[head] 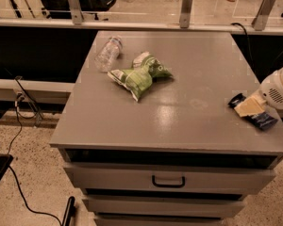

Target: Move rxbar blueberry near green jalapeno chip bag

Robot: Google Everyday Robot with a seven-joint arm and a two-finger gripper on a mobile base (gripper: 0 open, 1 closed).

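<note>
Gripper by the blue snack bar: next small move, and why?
Likely secure the snack bar first: the gripper sits right over it at the right edge of the table, and the bar lies flat, far from the chip bag to the left.

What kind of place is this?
Probably a robot test lab: a grey drawer cabinet as worktable, a glass barrier behind, cables on the floor. The robot's hand is at its right edge, by the rxbar blueberry.

My cream-and-white claw (248, 108) and the flat navy-blue bar (262, 121) with pale print lie well right of the crumpled green-and-white foil chip bag (140, 76) on the grey counter (179, 126).
</note>
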